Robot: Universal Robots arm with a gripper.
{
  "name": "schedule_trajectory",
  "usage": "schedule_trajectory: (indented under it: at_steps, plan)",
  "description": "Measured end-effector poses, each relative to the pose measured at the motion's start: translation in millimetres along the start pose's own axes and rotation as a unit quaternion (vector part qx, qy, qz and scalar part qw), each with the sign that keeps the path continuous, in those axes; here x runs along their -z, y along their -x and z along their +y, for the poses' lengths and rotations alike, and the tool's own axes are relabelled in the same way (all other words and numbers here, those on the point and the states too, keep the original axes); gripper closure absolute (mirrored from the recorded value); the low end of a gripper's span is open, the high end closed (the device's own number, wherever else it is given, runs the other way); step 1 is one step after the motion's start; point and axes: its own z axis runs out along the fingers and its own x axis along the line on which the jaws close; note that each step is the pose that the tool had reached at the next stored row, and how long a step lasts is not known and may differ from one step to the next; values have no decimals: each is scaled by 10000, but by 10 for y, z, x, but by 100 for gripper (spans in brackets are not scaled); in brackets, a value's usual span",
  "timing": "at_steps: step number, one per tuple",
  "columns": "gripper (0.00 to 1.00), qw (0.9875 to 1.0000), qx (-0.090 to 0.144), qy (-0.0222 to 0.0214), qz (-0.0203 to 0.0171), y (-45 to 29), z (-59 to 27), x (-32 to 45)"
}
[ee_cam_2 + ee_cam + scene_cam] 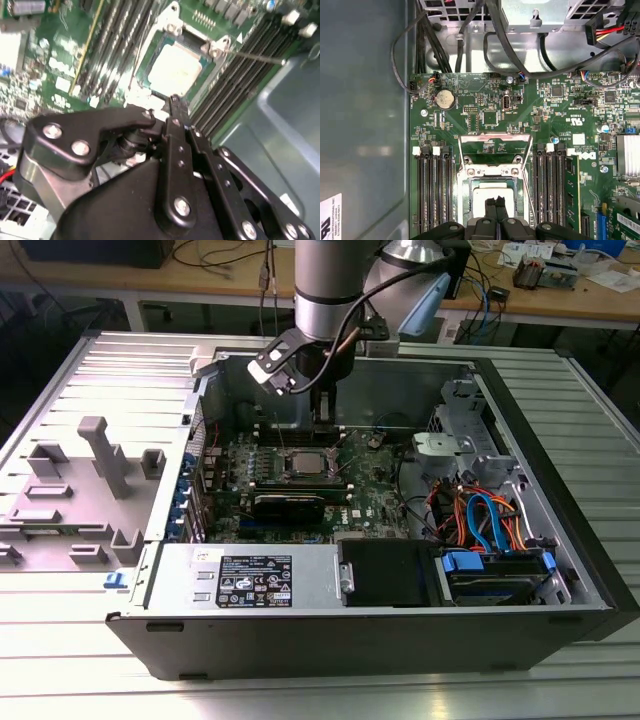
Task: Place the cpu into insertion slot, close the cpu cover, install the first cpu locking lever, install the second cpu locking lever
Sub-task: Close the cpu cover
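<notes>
The cpu shows its silver top lying flat in the insertion slot on the green motherboard. The cpu cover is swung open behind the slot, and green board shows through its window. My gripper hangs just above the near edge of the cpu with its black fingers shut together and nothing between them. In the second wrist view the gripper points at the cpu, and a thin wire locking lever sticks out sideways, unlatched. In the exterior view the gripper hovers over the insertion slot.
Long black memory slots flank the socket on both sides. Black cables run along the case wall behind the board. A power supply and drive cage fill the near side of the open case. A grey parts fixture lies on the exterior view's left.
</notes>
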Motion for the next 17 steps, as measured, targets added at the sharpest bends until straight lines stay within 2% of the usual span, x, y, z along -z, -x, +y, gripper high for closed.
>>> schedule_trajectory:
  at_steps: [4,9,11,14,17]
  plan:
    - [89,10000,0,-2,0,-1,103,6]
    - [89,10000,0,-1,1,1,108,167]
    - [89,10000,0,-2,1,1,135,183]
    - [89,10000,0,-5,1,0,236,181]
    - [89,10000,-1,-11,1,-2,375,178]
